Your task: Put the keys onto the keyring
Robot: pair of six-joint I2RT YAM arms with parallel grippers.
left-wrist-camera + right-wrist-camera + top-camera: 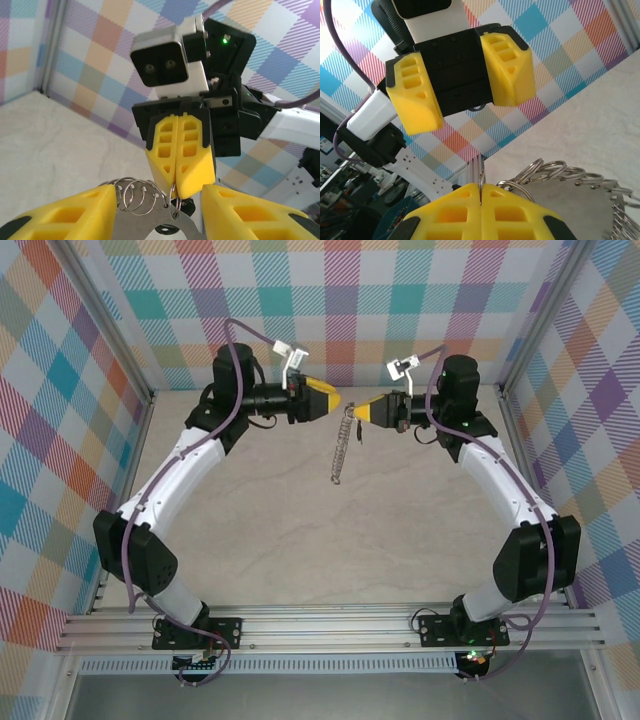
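Now the right gripper (176,184) pinches the thin grey metal keyring with little loops all around its rim (340,448).
Its two yellow fingers are pressed tight together on the top of the ring. The ring hangs down from them near the middle of the top view, over the pale table (300,550). The left gripper (470,106) faces it from the left. Its yellow fingers are spread apart, with the ring's loops showing between them in its own wrist view.

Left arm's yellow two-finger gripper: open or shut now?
Open: in the right wrist view the yellow fingers of the left gripper stand well apart.
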